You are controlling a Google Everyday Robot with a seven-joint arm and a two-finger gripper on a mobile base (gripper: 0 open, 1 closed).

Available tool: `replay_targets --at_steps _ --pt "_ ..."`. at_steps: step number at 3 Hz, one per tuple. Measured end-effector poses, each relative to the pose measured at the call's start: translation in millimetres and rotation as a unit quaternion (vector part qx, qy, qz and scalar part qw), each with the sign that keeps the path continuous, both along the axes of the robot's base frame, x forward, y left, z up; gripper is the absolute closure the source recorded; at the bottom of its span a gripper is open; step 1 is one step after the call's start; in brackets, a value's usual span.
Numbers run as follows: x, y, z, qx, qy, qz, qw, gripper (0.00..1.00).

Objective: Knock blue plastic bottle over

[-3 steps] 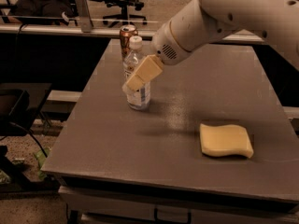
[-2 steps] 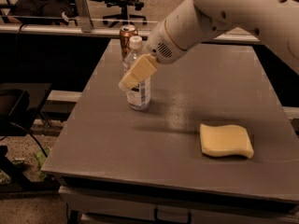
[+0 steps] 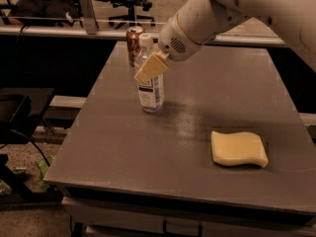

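**Grey tabletop, bottle upright under the arm**

On the grey tabletop (image 3: 197, 112), left of its middle, the blue plastic bottle (image 3: 150, 95) stands upright, a copper-brown can (image 3: 133, 41) just behind it. The white arm reaches in from the upper right, and its tan claw (image 3: 148, 70) lies across the bottle's shoulder as seen from this camera. Whether the claw is spread or pressed together cannot be told. A yellow sponge (image 3: 239, 148) lies well apart at the near right.

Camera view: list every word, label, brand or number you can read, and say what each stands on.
No text can be read.
blue plastic bottle: white label with dark print, too blurred to read.
brown can: printing too blurred to read.
yellow sponge: no text.
gripper, in front of the bottle's upper part: no marking visible.
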State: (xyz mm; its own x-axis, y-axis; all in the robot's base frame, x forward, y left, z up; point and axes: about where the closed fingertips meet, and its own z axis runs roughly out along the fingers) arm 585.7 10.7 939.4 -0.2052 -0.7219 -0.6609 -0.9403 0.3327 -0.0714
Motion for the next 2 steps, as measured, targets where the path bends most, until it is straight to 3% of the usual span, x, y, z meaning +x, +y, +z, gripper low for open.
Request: replay_targets --at_steps 1,2 --pt "6.6 -8.2 13.2 -0.047 -0.006 0.029 0.9985 0.85" --pt "10.8 -12.6 18.4 -0.14 -0.01 0.082 0.9867 1.0"
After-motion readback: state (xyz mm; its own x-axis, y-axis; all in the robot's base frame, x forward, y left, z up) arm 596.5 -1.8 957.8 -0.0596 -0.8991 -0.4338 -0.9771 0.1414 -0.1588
